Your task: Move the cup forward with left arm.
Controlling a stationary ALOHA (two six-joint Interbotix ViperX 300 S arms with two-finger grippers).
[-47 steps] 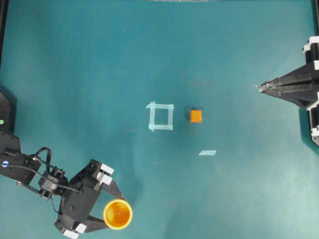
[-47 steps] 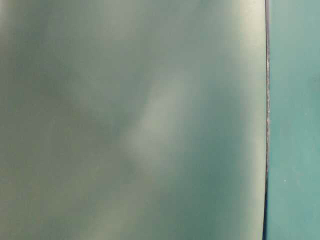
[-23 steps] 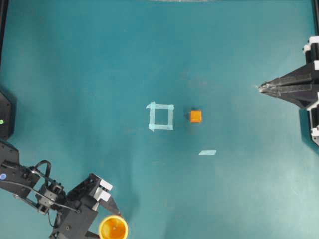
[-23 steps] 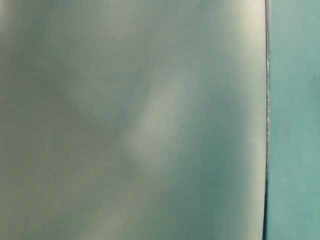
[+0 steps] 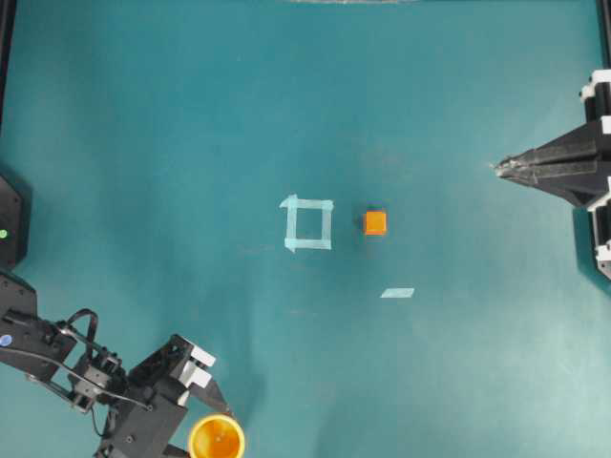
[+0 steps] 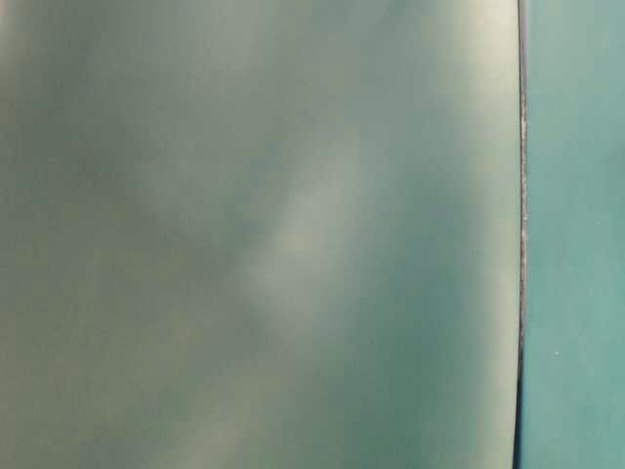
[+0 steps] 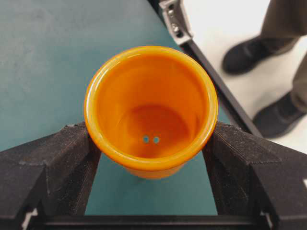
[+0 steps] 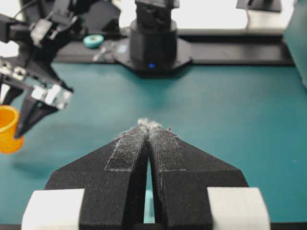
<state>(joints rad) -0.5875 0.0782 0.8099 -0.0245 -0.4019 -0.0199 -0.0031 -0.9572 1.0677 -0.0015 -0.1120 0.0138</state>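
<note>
The cup (image 5: 217, 439) is yellow-orange with a thick rim and stands at the bottom-left edge of the overhead view, close to the table's edge. My left gripper (image 5: 218, 431) is shut on it. In the left wrist view both black fingers (image 7: 72, 158) press against the rim of the cup (image 7: 151, 105), one on each side. The cup (image 8: 7, 127) also shows at the far left of the right wrist view, between the left arm's fingers. My right gripper (image 5: 496, 167) rests at the right side, shut with nothing in it (image 8: 148, 125).
A small orange cube (image 5: 375, 222) sits beside a pale tape square (image 5: 307, 223) mid-table, with a tape strip (image 5: 397, 293) below them. The table's black frame edge (image 7: 225, 100) runs just beyond the cup, with a person's shoes (image 7: 259, 52) past it. The table-level view is a blur.
The left gripper and the cup in it have moved toward the bottom edge of the overhead view, then stayed nearly still. The right arm has not moved.
</note>
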